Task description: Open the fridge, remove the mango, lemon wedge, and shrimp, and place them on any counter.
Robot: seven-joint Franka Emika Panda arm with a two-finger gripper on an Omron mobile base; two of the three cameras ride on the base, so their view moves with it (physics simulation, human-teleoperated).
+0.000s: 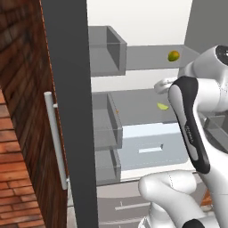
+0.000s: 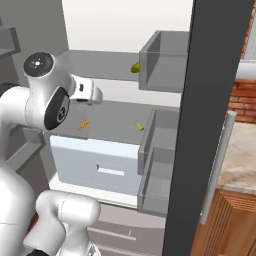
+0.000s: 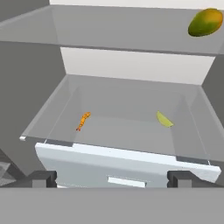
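You face the open fridge (image 1: pixel 71 89) beside a brick wall (image 1: pixel 18 89): one mango (image 3: pixel 205 22) above, one shrimp (image 3: pixel 83 120) and one lemon wedge (image 3: pixel 164 119) below; your claw (image 3: pixel 112 177) spread apart, empty.

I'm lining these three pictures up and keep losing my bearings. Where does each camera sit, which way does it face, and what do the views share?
Left base view: behind the arm's left, facing the open pale-grey fridge; white arm at lower right.
Right base view: behind its right, facing the same shelves; arm at lower left, open gripper reaching in.
Hand view: on the hand, looking along the dark fingertips into the fridge.
Shared by all: round yellow-green mango on the upper shelf, thin yellow-green lemon wedge below. The curled orange shrimp shows clearly in the right base and hand views.
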